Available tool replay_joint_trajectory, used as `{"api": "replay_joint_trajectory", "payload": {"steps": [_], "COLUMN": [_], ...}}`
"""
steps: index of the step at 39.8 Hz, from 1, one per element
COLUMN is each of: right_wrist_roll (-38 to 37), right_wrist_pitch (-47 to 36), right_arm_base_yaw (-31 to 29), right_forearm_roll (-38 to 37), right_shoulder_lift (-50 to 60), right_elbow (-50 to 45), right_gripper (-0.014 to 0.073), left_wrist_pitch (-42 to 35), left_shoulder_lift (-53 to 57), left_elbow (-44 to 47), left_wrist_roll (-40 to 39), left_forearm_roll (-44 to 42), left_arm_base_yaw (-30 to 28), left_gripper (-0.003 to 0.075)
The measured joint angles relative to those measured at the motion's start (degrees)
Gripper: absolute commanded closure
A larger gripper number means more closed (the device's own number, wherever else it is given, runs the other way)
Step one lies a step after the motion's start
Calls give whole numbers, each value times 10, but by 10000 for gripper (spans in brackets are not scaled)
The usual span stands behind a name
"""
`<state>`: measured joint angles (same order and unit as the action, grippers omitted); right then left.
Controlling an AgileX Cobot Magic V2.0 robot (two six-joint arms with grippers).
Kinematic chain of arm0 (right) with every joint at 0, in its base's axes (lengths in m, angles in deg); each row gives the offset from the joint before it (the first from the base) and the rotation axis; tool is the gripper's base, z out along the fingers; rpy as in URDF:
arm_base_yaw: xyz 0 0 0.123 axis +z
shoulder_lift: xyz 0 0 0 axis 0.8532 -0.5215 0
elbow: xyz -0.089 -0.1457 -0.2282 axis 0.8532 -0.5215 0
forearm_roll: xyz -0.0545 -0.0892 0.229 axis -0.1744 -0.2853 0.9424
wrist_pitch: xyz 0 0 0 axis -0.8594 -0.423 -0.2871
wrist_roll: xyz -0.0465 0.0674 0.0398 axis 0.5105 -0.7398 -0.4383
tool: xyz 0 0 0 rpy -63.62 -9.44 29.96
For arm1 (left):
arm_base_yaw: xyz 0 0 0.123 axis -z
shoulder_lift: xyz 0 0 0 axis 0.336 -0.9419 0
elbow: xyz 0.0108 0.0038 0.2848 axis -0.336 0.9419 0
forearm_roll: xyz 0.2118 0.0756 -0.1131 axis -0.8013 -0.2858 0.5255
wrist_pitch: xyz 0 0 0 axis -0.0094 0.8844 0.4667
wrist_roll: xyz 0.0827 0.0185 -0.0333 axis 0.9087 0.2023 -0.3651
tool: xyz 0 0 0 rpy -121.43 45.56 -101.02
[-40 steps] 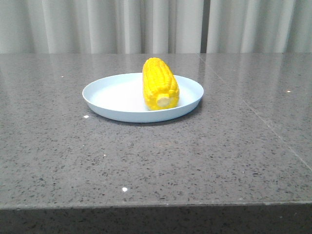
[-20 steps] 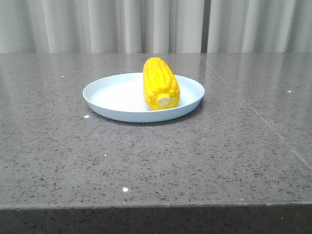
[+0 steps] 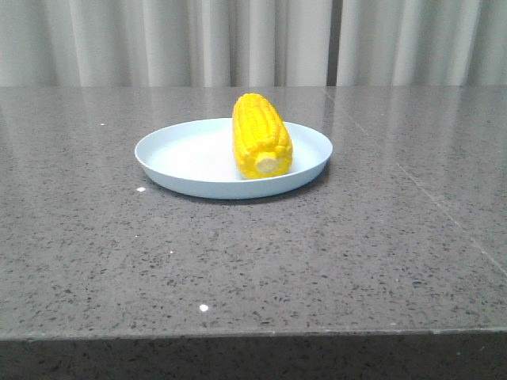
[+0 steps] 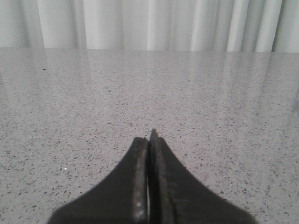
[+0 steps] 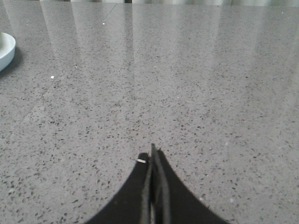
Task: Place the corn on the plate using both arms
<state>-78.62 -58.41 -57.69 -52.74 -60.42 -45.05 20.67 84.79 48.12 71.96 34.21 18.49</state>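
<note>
Left claw (image 4: 150,140) is clenched tight, fingers pressed together with nothing between them, just sitting over bare speckled grey bench (image 4: 210,116), and neither plate nor corn shows in its view. In the middle, the corn (image 3: 261,135) lies on the pale blue plate (image 3: 182,162), stub end facing the camera (towards the plate's right half). Right claw (image 5: 153,161) is clenched empty too, over open bench, with just the plate's rim (image 5: 5,49) showing well off to one side ahead of it.
</note>
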Motion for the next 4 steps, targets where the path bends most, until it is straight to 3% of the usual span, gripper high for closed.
{"api": "replay_joint_trajectory", "payload": {"steps": [4], "right_wrist_roll": [0], "right_wrist_pitch": [0], "right_arm_base_yaw": [0], "right_forearm_roll": [0], "right_shoulder_lift": [0], "right_elbow": [0], "right_gripper": [663], "left_wrist_pitch": [0], "left_shoulder_lift": [0], "left_elbow": [0], "left_wrist_roll": [0], "left_forearm_roll": [0], "left_arm_base_yaw": [0], "left_gripper": [741]}}
